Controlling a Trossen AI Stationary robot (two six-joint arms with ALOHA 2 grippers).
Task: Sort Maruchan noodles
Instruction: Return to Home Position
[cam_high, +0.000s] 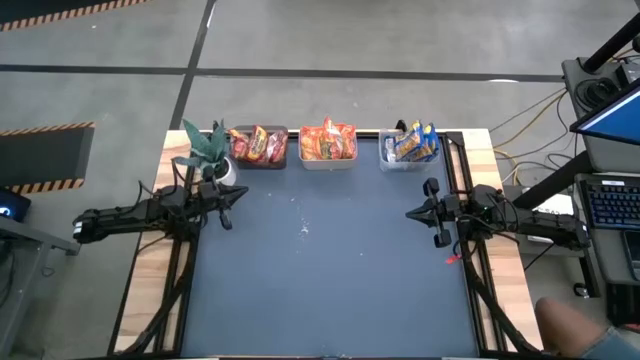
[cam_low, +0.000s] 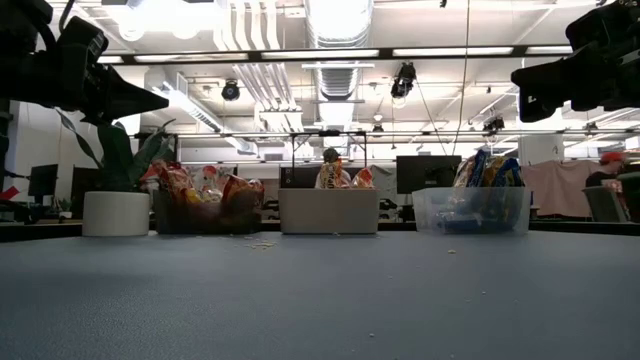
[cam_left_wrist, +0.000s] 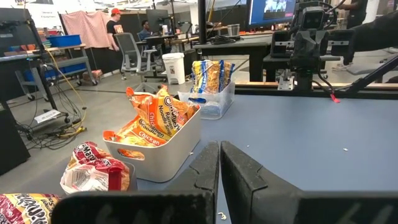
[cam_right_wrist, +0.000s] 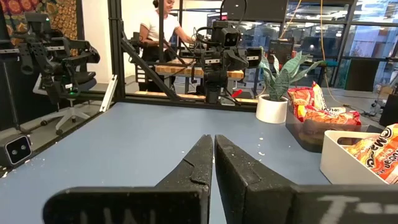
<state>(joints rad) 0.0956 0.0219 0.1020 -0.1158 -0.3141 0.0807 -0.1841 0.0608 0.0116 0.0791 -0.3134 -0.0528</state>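
Maruchan noodles (cam_high: 328, 142) are stacked in three bins (cam_high: 327, 164) beside the plant (cam_high: 205, 150); left gripper (cam_left_wrist: 219, 146) and right gripper (cam_right_wrist: 214, 140) are pinched closed, empty.

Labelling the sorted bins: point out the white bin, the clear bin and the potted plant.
White rectangular plastic bin (cam_low: 328, 212): low view, front wall.
Clear plastic bin (cam_low: 470, 222): low view, front wall.
Green leafy potted plant (cam_high: 203, 142): high view, leaves.

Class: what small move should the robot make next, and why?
Probably just rest both arms at the table's sides: dark red packs, orange packs and blue packs sit in separate bins, and the left gripper and right gripper are shut, empty.
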